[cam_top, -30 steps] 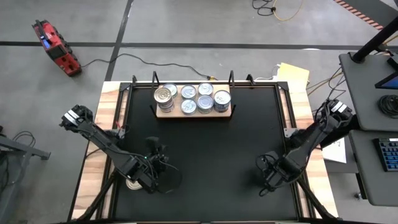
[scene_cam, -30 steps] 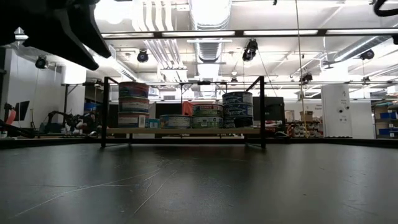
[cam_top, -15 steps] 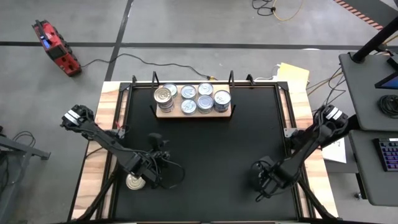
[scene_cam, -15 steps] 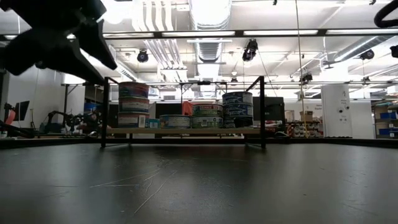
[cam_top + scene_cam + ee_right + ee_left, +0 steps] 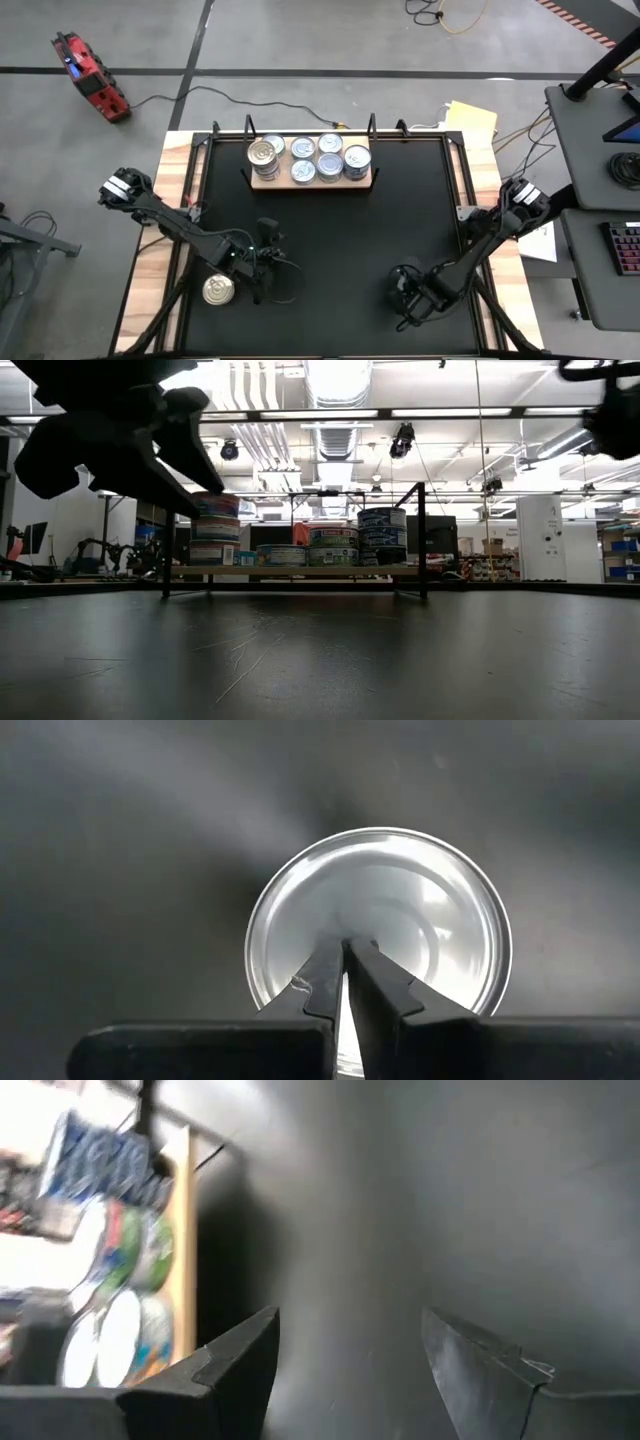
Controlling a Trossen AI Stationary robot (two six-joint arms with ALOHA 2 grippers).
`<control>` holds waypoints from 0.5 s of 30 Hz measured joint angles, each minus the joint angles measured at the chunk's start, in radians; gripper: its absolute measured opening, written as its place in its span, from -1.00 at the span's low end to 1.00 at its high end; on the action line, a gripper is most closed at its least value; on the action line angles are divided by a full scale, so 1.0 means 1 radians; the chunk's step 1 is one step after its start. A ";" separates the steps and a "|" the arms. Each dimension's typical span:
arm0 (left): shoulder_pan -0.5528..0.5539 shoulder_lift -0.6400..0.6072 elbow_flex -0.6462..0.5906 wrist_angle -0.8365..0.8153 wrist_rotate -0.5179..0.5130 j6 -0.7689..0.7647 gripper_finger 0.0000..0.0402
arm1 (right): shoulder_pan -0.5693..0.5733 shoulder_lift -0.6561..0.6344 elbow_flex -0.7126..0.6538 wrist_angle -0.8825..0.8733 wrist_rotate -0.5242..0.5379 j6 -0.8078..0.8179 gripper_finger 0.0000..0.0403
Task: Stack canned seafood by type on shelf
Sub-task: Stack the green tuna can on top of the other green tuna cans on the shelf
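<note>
The shelf is a light wooden board near the table's far edge. It carries several tins, some of them stacked; the left wrist view shows them too. One silver-topped tin stands alone on the black table near its left edge. My left gripper is open over bare table, to the right of that tin. My right gripper is shut, pointing down over another silver tin. In the high view the arm hides that tin. My right gripper comes from above, its shut fingertips over the middle of the tin's lid. I cannot tell whether they touch it.
Black metal posts frame the shelf. Wooden strips border the black table on the left and right. Bare black surface lies between the shelf and both grippers.
My left gripper has moved toward the table's right, off the lone tin near the left edge, which now shows in full. My right gripper has moved toward the table's left and near edges.
</note>
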 joint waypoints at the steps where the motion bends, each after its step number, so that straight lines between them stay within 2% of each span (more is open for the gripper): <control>1: 0.004 0.000 -0.010 0.042 0.022 0.020 0.14 | -0.011 0.005 0.007 -0.001 0.011 -0.022 -0.94; 4: 0.016 0.000 -0.033 0.142 0.070 0.061 0.14 | -0.048 0.016 0.018 0.013 0.054 -0.104 -0.94; 10: 0.032 0.000 -0.075 0.271 0.075 0.094 0.14 | -0.152 0.041 0.017 0.139 0.210 -0.349 -0.94; 15: 0.037 0.000 -0.092 0.332 0.091 0.099 0.14 | -0.270 0.056 0.015 0.333 0.232 -0.637 -0.94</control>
